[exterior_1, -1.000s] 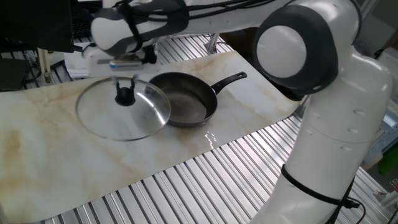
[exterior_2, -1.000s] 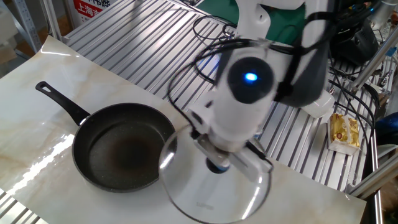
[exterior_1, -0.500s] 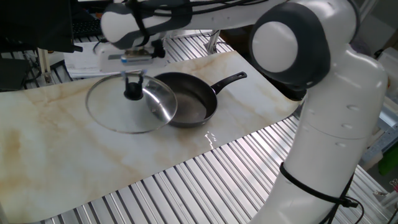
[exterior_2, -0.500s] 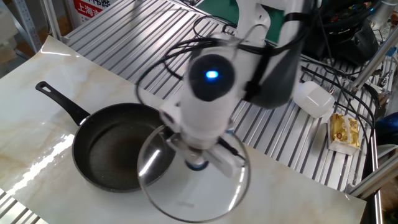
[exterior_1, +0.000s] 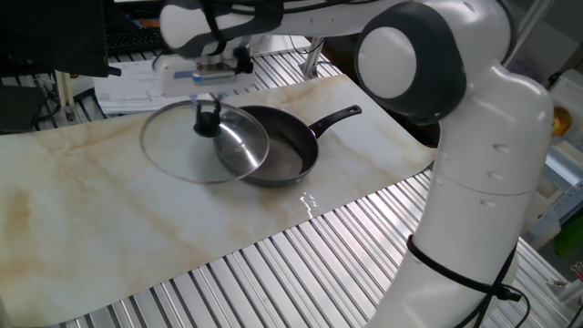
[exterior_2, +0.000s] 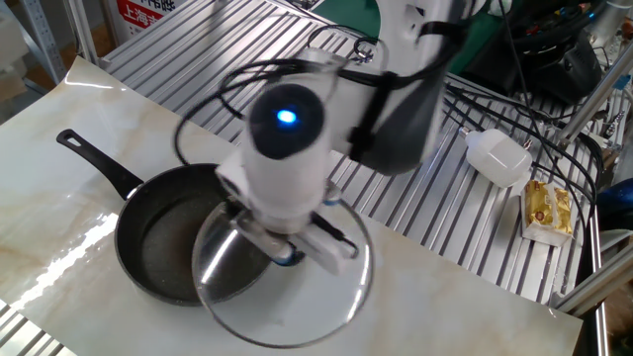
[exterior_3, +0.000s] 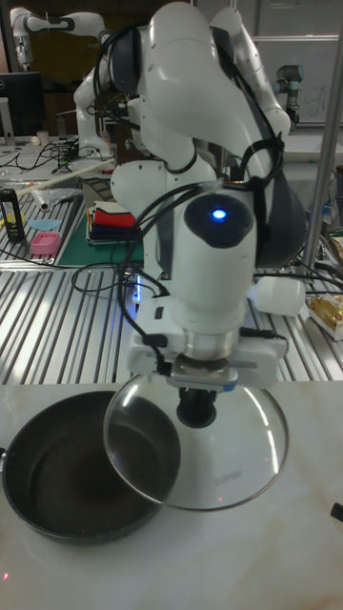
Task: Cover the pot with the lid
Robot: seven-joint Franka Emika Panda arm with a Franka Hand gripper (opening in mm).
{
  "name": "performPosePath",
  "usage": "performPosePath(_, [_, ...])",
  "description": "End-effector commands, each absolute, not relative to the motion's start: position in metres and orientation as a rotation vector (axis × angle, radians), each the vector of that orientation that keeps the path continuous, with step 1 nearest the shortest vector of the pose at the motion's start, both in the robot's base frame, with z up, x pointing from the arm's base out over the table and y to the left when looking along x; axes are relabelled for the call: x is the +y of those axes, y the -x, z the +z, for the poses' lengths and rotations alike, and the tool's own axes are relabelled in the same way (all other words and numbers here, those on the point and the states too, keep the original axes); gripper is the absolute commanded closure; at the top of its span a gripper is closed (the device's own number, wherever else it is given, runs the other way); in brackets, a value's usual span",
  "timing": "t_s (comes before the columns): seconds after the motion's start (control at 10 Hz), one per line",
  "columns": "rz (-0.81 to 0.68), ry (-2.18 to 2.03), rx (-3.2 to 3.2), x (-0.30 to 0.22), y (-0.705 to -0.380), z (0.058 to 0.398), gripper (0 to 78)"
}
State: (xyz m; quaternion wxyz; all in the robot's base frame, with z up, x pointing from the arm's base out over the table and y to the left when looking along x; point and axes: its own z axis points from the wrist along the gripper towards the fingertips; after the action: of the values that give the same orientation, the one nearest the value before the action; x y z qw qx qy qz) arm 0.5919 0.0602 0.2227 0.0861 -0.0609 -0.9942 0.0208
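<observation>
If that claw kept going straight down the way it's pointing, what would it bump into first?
The gripper points down and is already clamped on the lid's knob, so the lid is first. Below that lies the pot's rim or the table; depth is unclear.

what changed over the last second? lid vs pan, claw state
The claw, shut on the lid's knob the whole time, carried the lid sideways toward the pot. A second ago the lid's edge barely reached the pot's rim; now it overlaps roughly a third of the pot, still off centre and held up by the knob. The pot itself has not moved, and its handle points the same way.
</observation>
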Motion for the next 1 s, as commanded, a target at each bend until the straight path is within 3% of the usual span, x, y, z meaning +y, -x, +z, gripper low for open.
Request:
performPosePath(0.1, [0.047,0.104,-2.969,0.023,-0.597,0.224,76.4])
performPosePath(1.0, [0.056,0.008,-2.971,-0.009,-0.594,0.223,76.4])
